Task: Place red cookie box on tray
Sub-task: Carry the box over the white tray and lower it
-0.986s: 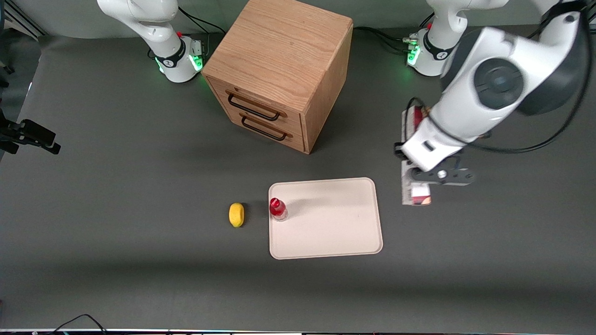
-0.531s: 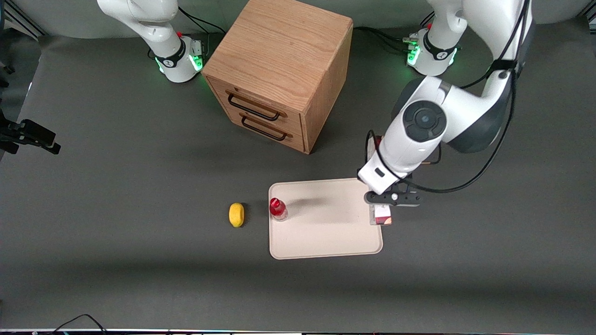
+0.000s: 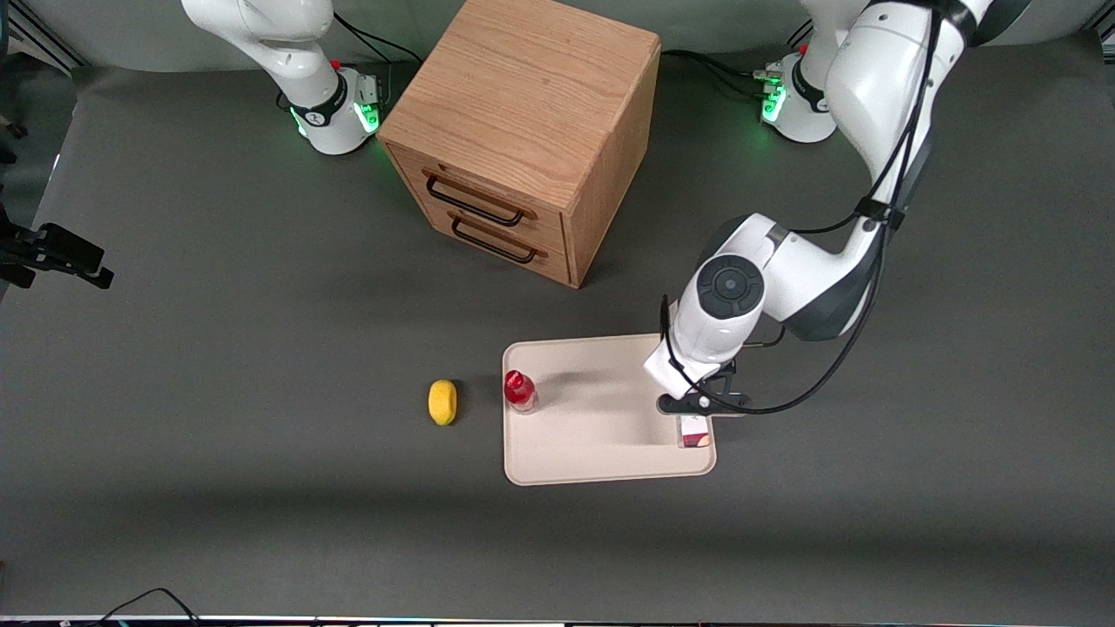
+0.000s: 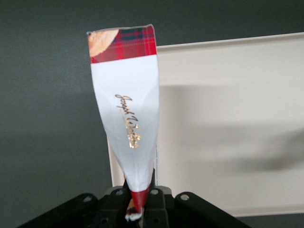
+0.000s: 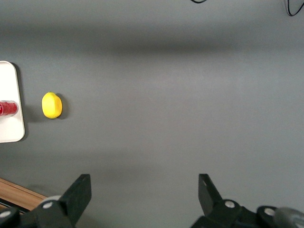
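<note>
The pale beige tray (image 3: 601, 435) lies flat on the dark table, nearer the front camera than the cabinet. My left gripper (image 3: 694, 402) hangs over the tray's edge toward the working arm's end and is shut on the red cookie box (image 3: 694, 431). Most of the box is hidden under the arm in the front view; only its end shows. In the left wrist view the red cookie box (image 4: 127, 118) runs out from my gripper (image 4: 138, 199), white with gold script and a red plaid end, along the tray's (image 4: 228, 123) rim.
A small red-capped bottle (image 3: 519, 391) stands on the tray's edge toward the parked arm. A yellow lemon (image 3: 442, 401) lies on the table beside it. The wooden drawer cabinet (image 3: 523, 131) stands farther from the camera.
My gripper has carried the red cookie box from the bare table at the working arm's end across to the tray's edge, and nearer the front camera.
</note>
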Available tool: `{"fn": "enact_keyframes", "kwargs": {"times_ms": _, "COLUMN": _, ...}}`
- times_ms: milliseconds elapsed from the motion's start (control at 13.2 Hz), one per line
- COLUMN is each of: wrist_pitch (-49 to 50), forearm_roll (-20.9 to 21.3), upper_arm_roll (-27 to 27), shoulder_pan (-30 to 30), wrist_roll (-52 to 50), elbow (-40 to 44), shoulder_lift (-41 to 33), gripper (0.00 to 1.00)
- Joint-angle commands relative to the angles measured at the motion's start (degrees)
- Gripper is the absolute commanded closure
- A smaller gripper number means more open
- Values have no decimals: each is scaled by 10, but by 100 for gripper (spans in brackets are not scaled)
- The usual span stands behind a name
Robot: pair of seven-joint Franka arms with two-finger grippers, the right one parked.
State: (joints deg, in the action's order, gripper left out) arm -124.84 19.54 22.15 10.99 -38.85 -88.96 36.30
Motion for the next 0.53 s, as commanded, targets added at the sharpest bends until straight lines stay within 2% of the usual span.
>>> {"fn": "enact_keyframes", "kwargs": {"times_ms": 0, "wrist_pitch": -50, "forearm_roll": 46, "upper_arm_roll": 0, "shoulder_pan": 5, "wrist_roll": -47, "elbow": -5, "shoulder_lift": 28, "gripper": 100}}
{"fn": "enact_keyframes", "kwargs": {"times_ms": 228, "wrist_pitch": -99, "forearm_roll": 66, "upper_arm_roll": -2, "shoulder_pan": 5, "wrist_roll": -49, "elbow": -5, "shoulder_lift": 56, "gripper": 100}}
{"fn": "enact_keyframes", "kwargs": {"times_ms": 455, "wrist_pitch": -105, "forearm_roll": 75, "upper_arm_roll": -4, "shoulder_pan": 4, "wrist_roll": -49, "elbow": -5, "shoulder_lift": 66, "gripper": 100}}
